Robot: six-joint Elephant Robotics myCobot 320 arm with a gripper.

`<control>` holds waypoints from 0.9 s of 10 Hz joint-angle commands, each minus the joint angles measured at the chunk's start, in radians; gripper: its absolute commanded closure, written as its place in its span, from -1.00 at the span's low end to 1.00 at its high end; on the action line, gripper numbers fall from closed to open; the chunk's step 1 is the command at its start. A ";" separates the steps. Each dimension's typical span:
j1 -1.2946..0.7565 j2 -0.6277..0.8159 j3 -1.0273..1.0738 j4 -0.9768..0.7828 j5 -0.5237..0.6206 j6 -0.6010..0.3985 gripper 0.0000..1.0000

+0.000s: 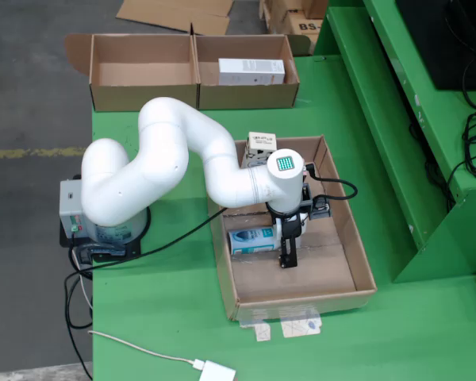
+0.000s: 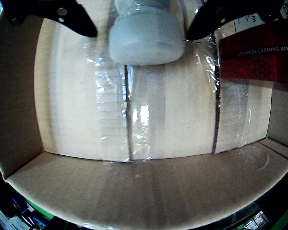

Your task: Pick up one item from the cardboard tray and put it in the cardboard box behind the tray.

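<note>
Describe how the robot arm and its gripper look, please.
The arm is glossy white with thick rounded segments; its end cap carries a small green square display. The gripper is black with narrow fingers. A black cable loops from the wrist.

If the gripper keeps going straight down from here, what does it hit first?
Probably the white bottle cap, which sits between the open fingers of the gripper. Beyond it is the tray floor. Depth is unclear.

workshop | green workbench [image 1: 182,317] | concrete floor [image 1: 24,95] | stacked cardboard [image 1: 174,14]
</note>
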State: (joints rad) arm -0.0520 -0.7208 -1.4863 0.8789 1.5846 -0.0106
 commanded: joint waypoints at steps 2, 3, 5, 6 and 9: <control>0.005 0.022 0.022 0.009 0.008 -0.001 0.80; 0.005 0.022 0.022 0.009 0.008 -0.001 1.00; 0.005 0.022 0.022 0.009 0.008 -0.001 1.00; 0.005 0.022 0.022 0.009 0.008 -0.001 1.00; 0.005 0.022 0.022 0.009 0.008 -0.001 1.00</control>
State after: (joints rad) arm -0.0552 -0.7163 -1.4757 0.8866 1.5769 -0.0152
